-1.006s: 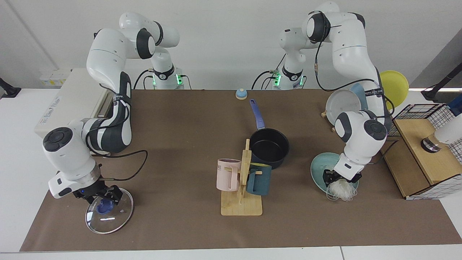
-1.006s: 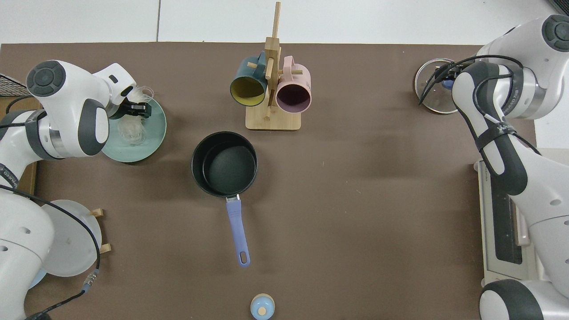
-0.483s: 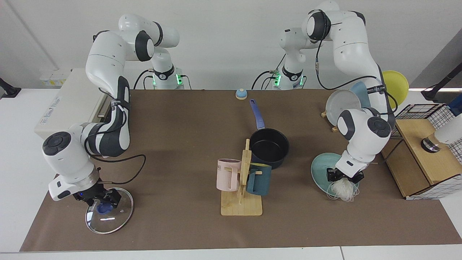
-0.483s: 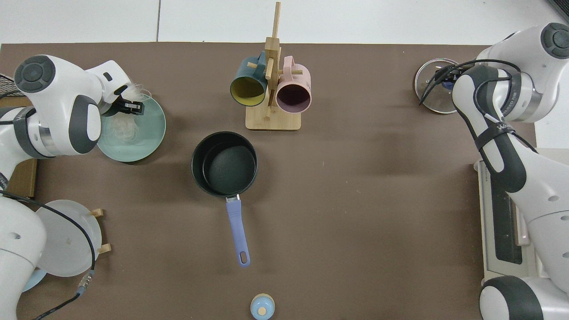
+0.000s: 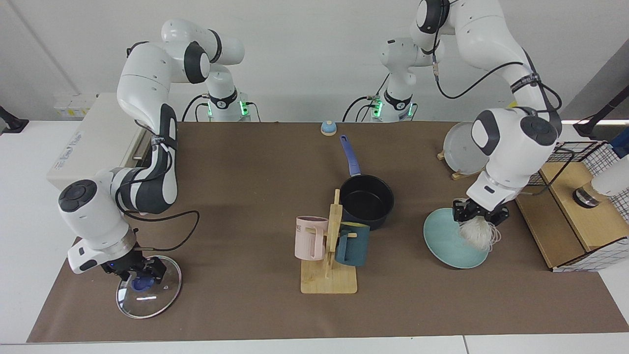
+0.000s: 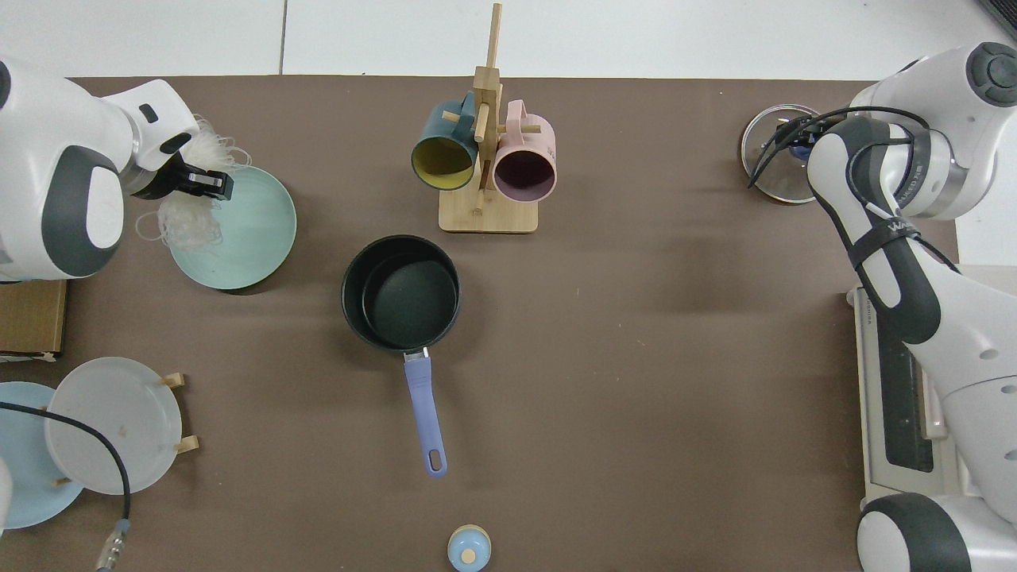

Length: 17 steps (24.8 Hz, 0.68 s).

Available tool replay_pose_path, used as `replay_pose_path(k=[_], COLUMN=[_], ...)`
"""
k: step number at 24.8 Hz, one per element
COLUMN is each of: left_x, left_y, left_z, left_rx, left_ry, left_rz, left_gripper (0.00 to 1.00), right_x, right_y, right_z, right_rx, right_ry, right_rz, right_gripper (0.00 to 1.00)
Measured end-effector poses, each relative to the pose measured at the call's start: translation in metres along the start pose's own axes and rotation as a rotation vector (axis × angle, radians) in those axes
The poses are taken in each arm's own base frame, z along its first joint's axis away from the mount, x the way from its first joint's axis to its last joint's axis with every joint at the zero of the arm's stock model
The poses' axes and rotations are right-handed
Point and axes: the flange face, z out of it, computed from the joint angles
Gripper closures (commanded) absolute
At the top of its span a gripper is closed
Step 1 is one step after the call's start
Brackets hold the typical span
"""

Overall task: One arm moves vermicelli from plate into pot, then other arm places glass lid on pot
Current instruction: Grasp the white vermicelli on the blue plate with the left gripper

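Left claw (image 5: 480, 215) holds vermicelli (image 5: 475, 234) above plate (image 5: 444, 238)

A plain white wall (image 5: 304, 59) is standing behind. A brown mat (image 5: 245, 187) is covering the white table (image 5: 29, 206).

One camera stands across the surface (image 5: 245, 206) from the two arm bases, raised and angled down, far enough to take in both arms. The other looks straight down, turned so the facing camera's near edge lies at its top. Both share the pot (image 5: 367, 200) (image 6: 401, 292) and the mug rack (image 5: 330, 255) (image 6: 485, 159).
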Motion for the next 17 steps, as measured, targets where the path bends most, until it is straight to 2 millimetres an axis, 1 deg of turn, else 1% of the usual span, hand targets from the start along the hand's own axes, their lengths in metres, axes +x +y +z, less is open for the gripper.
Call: replay_pose_path(k=[2, 5, 8, 11, 15, 16, 17], left_x=[-0.005, -0.013, -0.022, -0.028, -0.031, -0.03, -0.031], left_y=[0.008, 0.023, 0.038, 0.058, 0.096, 0.108, 0.12], left_z=[-0.025, -0.057, -0.079, -0.09, -0.091, -0.089, -0.088], left_rx=[-0.002, -0.006, -0.013, -0.02, -0.029, -0.032, -0.037], left_ry=[-0.004, -0.009, -0.031, -0.057, -0.068, -0.071, -0.075], left_rz=[0.009, 0.007, -0.004, -0.023, -0.05, -0.055, -0.061], left_gripper=[1.0, 1.0, 1.0, 1.0, 1.0, 1.0, 1.0], right_x=[0.001, 0.001, 0.001, 0.001, -0.001, -0.001, -0.001], right_y=[0.0, 0.0, 0.0, 0.0, 0.0, 0.0, -0.001], right_z=[0.0, 0.0, 0.0, 0.0, 0.003, 0.004, 0.004], right_rx=[0.0, 0.0, 0.0, 0.002, 0.003, 0.003, 0.004], right_ry=[0.009, 0.012, 0.013, 0.013, 0.008, 0.006, 0.005], right_rz=[0.0, 0.0, 0.0, 0.001, 0.002, 0.002, 0.002], right_gripper=[0.0, 0.0, 0.0, 0.0, 0.01, 0.02, 0.11])
